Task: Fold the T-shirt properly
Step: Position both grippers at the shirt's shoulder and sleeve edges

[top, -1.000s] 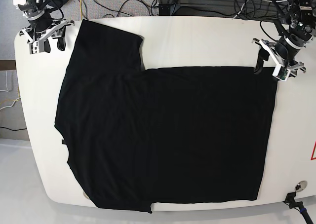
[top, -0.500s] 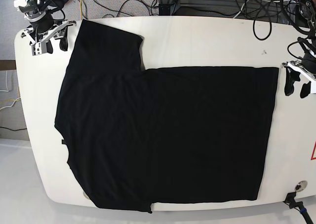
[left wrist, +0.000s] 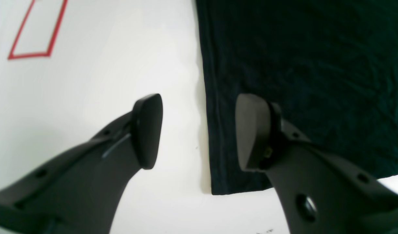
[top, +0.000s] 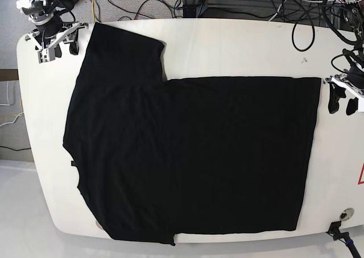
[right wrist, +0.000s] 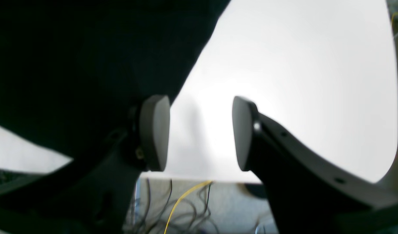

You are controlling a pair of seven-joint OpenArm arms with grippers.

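Where it lies flat, T-shirt (top: 193, 155) unlettered, plain black

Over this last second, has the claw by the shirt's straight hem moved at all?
Yes. The left claw has swung away from the T-shirt hem corner it hung over, outward toward the table edge, and is now clear of the cloth.

No words or numbers can be read anywhere. The only sign is a red outline shape (left wrist: 33, 31) on the white table (left wrist: 98, 65), and it has no writing.
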